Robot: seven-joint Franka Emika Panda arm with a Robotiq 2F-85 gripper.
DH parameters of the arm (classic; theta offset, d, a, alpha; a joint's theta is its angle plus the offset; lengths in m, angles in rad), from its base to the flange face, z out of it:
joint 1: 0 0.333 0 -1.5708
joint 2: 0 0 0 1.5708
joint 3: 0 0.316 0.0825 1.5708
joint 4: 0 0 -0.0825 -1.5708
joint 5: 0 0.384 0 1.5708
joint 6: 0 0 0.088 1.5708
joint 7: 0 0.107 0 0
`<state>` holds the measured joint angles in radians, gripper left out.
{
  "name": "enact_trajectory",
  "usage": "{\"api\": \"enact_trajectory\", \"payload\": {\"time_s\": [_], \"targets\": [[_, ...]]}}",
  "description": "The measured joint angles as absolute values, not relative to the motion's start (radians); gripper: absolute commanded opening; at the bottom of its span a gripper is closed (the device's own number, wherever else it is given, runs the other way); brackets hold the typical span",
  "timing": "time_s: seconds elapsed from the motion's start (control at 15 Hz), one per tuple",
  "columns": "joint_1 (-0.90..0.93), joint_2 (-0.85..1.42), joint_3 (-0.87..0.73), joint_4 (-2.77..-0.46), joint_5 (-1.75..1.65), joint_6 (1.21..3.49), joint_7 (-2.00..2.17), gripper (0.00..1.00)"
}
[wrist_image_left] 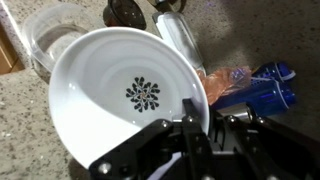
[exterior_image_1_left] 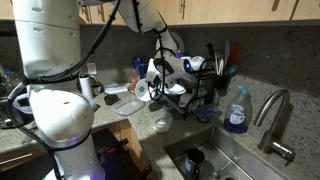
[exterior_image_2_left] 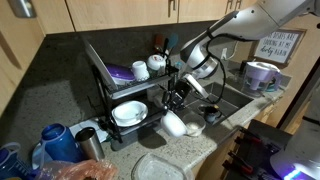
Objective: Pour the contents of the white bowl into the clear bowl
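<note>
In the wrist view the white bowl [wrist_image_left: 110,90] fills the middle; it is smooth, with a dark flower-like mark at its bottom. My gripper [wrist_image_left: 190,112] is shut on the bowl's near rim, one finger inside and one outside. The clear bowl [wrist_image_left: 55,30] stands on the speckled counter beyond the white bowl, at the upper left, apart from it. In an exterior view the gripper [exterior_image_2_left: 177,102] points more sideways than down in front of the dish rack, with the white bowl [exterior_image_2_left: 172,123] under it well above the counter. The gripper also shows in an exterior view [exterior_image_1_left: 159,92].
A black dish rack [exterior_image_2_left: 120,85] with a plate and cups stands behind the gripper. The sink [exterior_image_1_left: 215,160] and faucet [exterior_image_1_left: 272,115] lie beside it. A blue object [wrist_image_left: 265,85], a crinkled plastic bag [wrist_image_left: 225,85] and a metal flask [wrist_image_left: 180,35] lie on the counter near the bowl.
</note>
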<state>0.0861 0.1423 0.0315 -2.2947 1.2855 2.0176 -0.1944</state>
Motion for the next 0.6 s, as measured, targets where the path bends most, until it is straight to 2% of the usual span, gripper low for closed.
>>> {"api": "enact_trajectory", "payload": {"time_s": [0.6], "targets": [[0.192, 0.142, 0.131, -2.286, 0.938, 2.225, 0.016, 0.03]]}}
